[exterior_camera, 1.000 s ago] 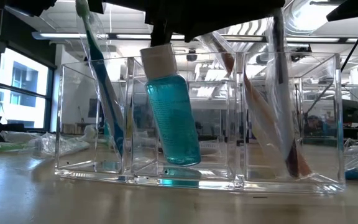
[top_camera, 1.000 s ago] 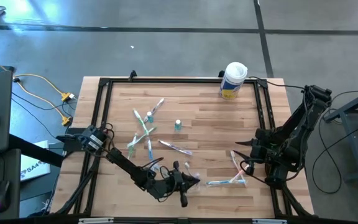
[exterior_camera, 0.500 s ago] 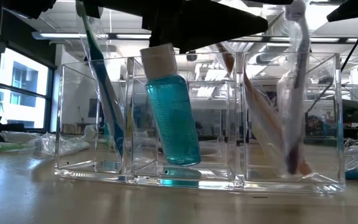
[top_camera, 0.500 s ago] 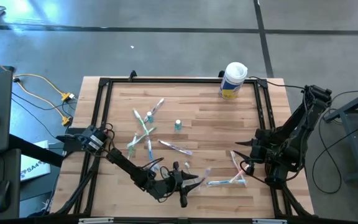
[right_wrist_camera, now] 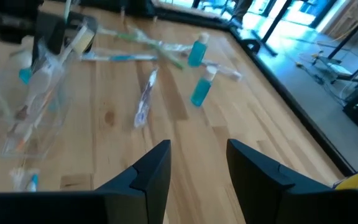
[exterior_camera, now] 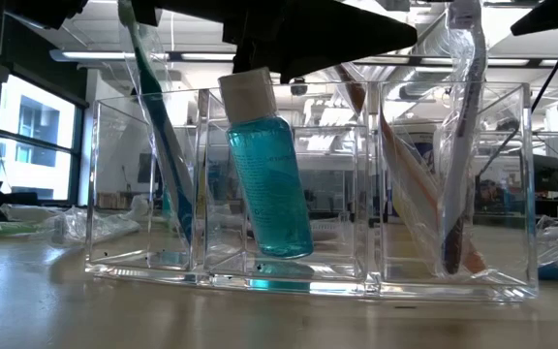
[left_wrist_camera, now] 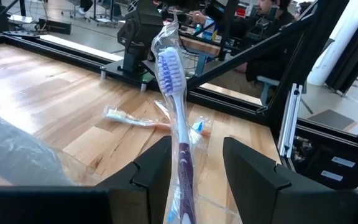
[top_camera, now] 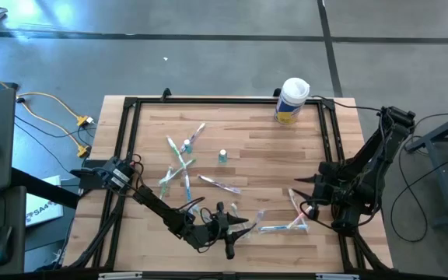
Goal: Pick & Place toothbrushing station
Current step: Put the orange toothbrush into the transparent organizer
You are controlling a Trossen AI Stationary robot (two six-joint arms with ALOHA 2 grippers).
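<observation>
The clear three-compartment holder (exterior_camera: 105, 194) stands near the table's front edge. Its left compartment holds a teal toothbrush (exterior_camera: 158, 145), its middle one a teal bottle (exterior_camera: 269, 174). A purple toothbrush (left_wrist_camera: 178, 118) in a clear wrapper stands in the right compartment (exterior_camera: 458, 145), lower end on the floor, beside other brushes. My left gripper (left_wrist_camera: 194, 168) is open, level above the holder (top_camera: 243, 225), one finger on either side of the purple brush. My right gripper (right_wrist_camera: 194, 168) waits open at the table's right (top_camera: 300, 194).
Loose wrapped toothbrushes (top_camera: 179, 159) (top_camera: 220, 184) (top_camera: 282, 227) and small teal tubes (top_camera: 222, 156) lie on the wood. A white canister (top_camera: 292, 99) stands at the far edge. A black frame (top_camera: 131, 140) rims the table.
My left gripper has opened and let go of the purple toothbrush, without moving away. The brush's upper end has shifted a little sideways, and it now stands nearly upright in the right compartment on its own, lower end on the floor.
</observation>
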